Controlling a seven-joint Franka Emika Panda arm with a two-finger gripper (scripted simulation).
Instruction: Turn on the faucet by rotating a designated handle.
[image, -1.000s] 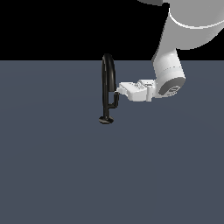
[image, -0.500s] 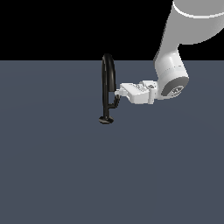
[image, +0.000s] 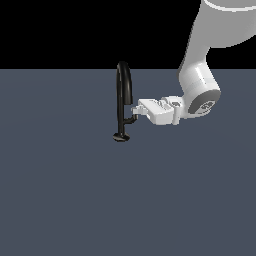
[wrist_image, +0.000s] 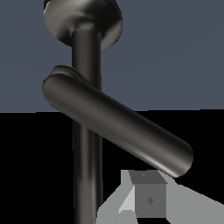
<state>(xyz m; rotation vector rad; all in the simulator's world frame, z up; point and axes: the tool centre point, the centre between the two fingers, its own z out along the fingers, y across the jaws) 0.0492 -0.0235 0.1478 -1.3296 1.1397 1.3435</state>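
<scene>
The faucet (image: 123, 95) is a slim glossy black arched tube on a small round base (image: 121, 136), standing mid-scene in the exterior view. Its handle (image: 132, 119) is a short black bar branching low from the stem toward the exterior view's right. My gripper (image: 135, 107) reaches in from that side, its fingertips right at the handle's free end. The fingers look shut with nothing between them. The wrist view shows the stem (wrist_image: 87, 144), the handle (wrist_image: 122, 124) lying slanted across it, and one grey fingertip (wrist_image: 149, 199) close below the bar's free end.
The faucet stands on a flat dark grey-blue surface (image: 75, 200) that fills the lower part of the exterior view. My white arm (image: 200, 85) comes down from the upper right of that view.
The hand has sunk a little beside the stem, and the upper arm has swung toward the exterior view's right. The faucet stands where it was.
</scene>
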